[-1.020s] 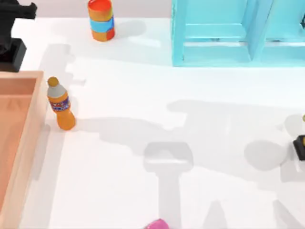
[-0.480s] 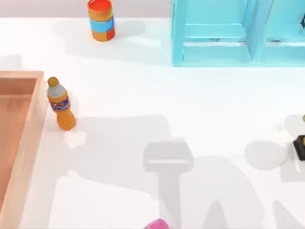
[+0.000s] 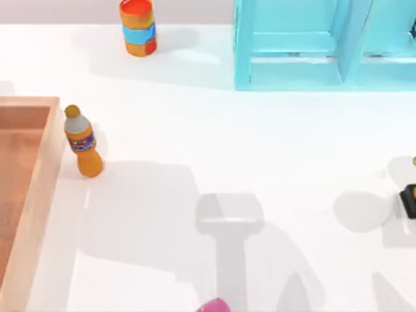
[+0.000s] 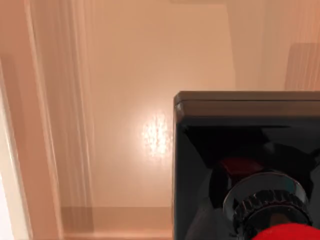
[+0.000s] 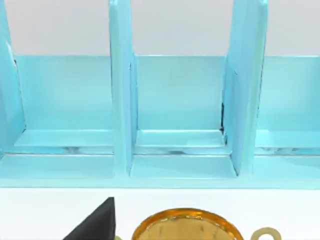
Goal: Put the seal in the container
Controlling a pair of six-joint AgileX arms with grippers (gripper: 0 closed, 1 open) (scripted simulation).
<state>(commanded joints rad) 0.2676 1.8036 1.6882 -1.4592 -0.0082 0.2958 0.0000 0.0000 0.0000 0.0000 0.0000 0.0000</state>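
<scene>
Top view: the container (image 3: 29, 195) sits at the counter's (image 3: 214, 136) left edge, an orange bottle (image 3: 82, 142) just beside its wall. Left wrist view: the seal (image 4: 245, 165) hangs directly above the container's floor (image 4: 150, 100), base downward, apparently carried by the left hand, grip state cannot be told; judged ready to lower or release. Right wrist view: faces a cyan shelf (image 5: 160, 115).

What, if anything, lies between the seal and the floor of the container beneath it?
Nothing visible: in the left wrist view the seal hangs directly over the container's bare floor.
</scene>
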